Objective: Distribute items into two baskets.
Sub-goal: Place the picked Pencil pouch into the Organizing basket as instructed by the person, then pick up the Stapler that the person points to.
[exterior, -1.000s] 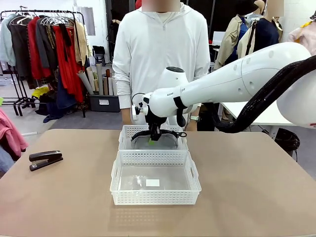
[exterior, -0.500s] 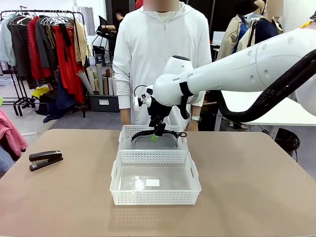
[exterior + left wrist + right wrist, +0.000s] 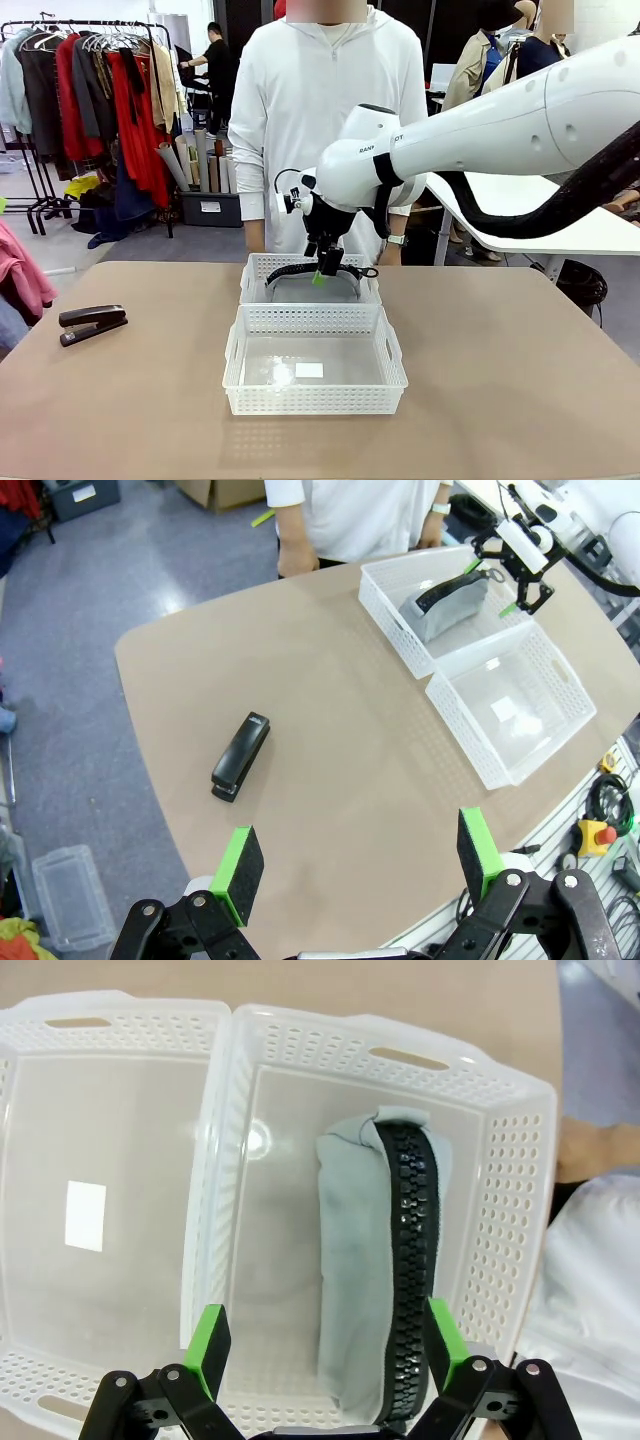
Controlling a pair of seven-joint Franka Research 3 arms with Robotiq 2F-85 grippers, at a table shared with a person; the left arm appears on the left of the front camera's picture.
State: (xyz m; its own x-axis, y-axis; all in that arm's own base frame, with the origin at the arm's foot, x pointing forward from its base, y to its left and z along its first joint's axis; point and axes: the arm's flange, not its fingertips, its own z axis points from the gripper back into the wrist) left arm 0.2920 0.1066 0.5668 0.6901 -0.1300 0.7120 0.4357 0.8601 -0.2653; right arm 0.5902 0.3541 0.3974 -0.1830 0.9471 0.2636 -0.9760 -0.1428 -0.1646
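The grey pouch (image 3: 375, 1270) with its black zipper lies in the far white basket (image 3: 258, 270), whose rim (image 3: 500, 1190) frames it in the right wrist view. My right gripper (image 3: 320, 272) hovers just above it, open, with its green pads (image 3: 208, 1345) spread wider than the pouch. The near basket (image 3: 312, 400) holds only its white label (image 3: 85, 1215). A black stapler (image 3: 92, 323) lies on the table at the far left. High above the table, my left gripper (image 3: 358, 865) is open and holds nothing; the stapler (image 3: 241, 756) lies below and beyond it.
A person in a white hoodie (image 3: 330, 120) stands at the far edge right behind the baskets. The tan table (image 3: 500, 380) is bare to the right of the baskets and between them and the stapler. Clothes racks stand far back left.
My right gripper has risen out of the far basket and shifted slightly right. The pouch stays lying in that basket. The stapler has not moved.
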